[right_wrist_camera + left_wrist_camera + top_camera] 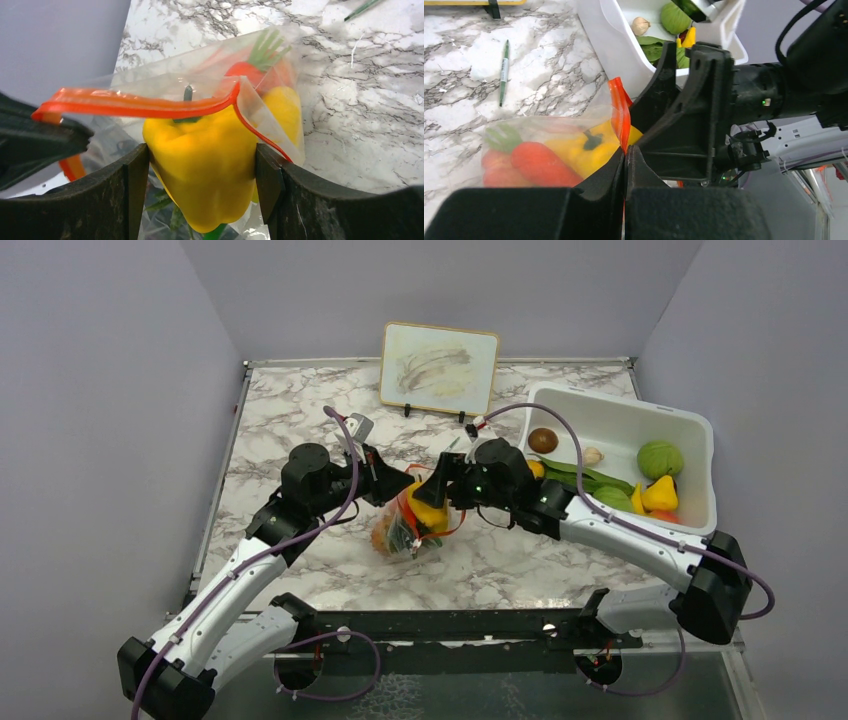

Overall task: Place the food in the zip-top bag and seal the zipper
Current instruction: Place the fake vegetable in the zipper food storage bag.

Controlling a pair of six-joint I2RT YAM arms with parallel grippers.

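Note:
The clear zip-top bag (405, 530) lies mid-table with its red-orange zipper (135, 104) held open. It holds a red pepper (541, 165), a yellow pepper (579, 150) and green leaves. My left gripper (626, 157) is shut on the zipper strip (620, 117) and holds the mouth edge up. My right gripper (202, 172) grips a yellow pepper (205, 165) and holds it at the bag's mouth, stem under the zipper. In the top view the two grippers (388, 483) (440, 492) meet over the bag.
A white bin (700, 435) at the right holds a green round vegetable (660, 458), a yellow pepper (658, 493), green pods, a brown item and a garlic. A green pen (504, 70) lies on the marble. A framed board (440, 367) stands at the back.

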